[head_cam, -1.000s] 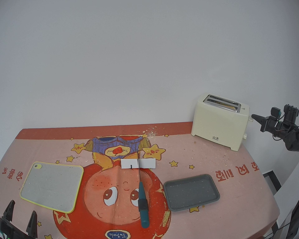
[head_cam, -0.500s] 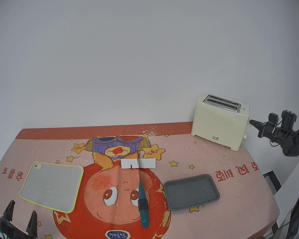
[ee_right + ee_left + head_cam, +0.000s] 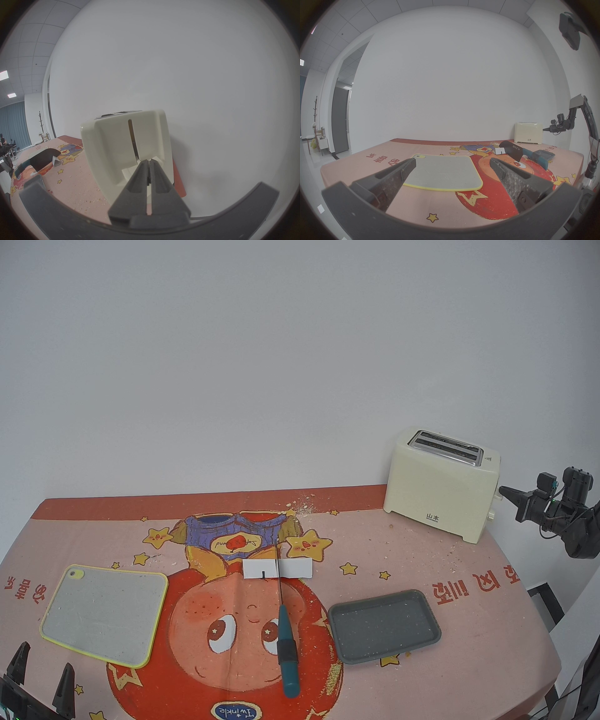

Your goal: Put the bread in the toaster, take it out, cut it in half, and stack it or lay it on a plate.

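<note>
Holds right gripper [image 3: 502, 490] pinched closed, level, far right; holds left gripper [image 3: 42, 657] spread wide, low, near left.

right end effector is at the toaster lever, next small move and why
Probably ease the right end effector back off the lever: its shut tips sit at the bottom of the toaster side slot and nothing sticks out of the top slots, so it looks pressed down.

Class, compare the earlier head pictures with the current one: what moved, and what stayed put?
The shut right gripper came down beside the toaster's lever end, and the bread that peeked from its slot sank from sight. Knife, plate, cutting board and left gripper stayed put.
</note>
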`<state>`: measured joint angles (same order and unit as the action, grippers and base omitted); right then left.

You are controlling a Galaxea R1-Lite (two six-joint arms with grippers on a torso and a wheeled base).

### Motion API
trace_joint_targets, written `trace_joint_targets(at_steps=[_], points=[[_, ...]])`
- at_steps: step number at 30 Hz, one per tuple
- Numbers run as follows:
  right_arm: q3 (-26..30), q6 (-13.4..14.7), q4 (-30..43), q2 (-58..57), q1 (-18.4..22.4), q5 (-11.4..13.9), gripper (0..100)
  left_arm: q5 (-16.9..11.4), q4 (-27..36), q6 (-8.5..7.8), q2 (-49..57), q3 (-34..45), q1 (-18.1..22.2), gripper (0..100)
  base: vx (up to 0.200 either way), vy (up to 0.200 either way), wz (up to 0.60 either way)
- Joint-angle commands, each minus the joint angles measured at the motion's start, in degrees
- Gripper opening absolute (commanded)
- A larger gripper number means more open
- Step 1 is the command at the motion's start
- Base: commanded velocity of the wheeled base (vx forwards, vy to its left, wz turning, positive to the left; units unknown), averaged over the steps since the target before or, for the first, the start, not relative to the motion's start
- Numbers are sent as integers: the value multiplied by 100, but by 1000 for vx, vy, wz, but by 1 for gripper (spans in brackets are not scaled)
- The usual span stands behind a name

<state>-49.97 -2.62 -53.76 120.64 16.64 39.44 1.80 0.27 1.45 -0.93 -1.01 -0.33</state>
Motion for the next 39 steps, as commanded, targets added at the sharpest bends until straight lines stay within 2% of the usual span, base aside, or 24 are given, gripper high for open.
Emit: trace_joint_targets(at_steps=[1, 22, 25, 26, 28, 29, 31, 34, 35, 36, 37, 38, 39], points=[[5, -2, 24, 21, -12, 3, 0, 4, 0, 4, 49, 101, -2, 100, 0, 0, 0], [57, -2, 6, -14, -12, 3, 0, 4, 0, 4, 49, 101, -2, 100, 0, 0, 0], [57, 7, -310, -163, 32, 20, 0, 4, 0, 4, 40, 101, -2, 100, 0, 0, 0], [145, 60, -513, -533, 59, 38, 0, 4, 0, 4, 49, 101, -2, 100, 0, 0, 0], [620, 78, -574, -1306, 129, 64, 0, 4, 0, 4, 49, 101, -2, 100, 0, 0, 0], [673, 78, -574, -1359, 129, 64, 0, 4, 0, 4, 49, 101, -2, 100, 0, 0, 0], [1842, 86, -618, -2607, 138, 64, 0, 4, 0, 4, 49, 101, -2, 100, 0, 0, 0], [3213, 60, -662, -3916, 138, 47, 0, 4, 0, 4, 49, 101, -2, 100, 0, 0, 0], [3292, 60, -662, -4004, 138, 55, 0, 4, 0, 4, 49, 101, -2, 100, 0, 0, 0], [4338, 113, -618, -5217, 85, 64, 0, 4, 0, 4, 49, 101, -2, 100, 0, 0, 0], [4909, 139, -583, -5824, 50, 82, 0, 4, 0, 4, 49, 101, -2, 100, 0, 0, 0], [4997, 139, -521, -5955, 41, 64, 0, 4, 0, 4, 49, 101, -2, 100, 0, 0, 0], [4997, 174, 6, -6571, -12, 82, 0, 4, 0, 4, 49, 101, -2, 100, 0, 0, 0]])
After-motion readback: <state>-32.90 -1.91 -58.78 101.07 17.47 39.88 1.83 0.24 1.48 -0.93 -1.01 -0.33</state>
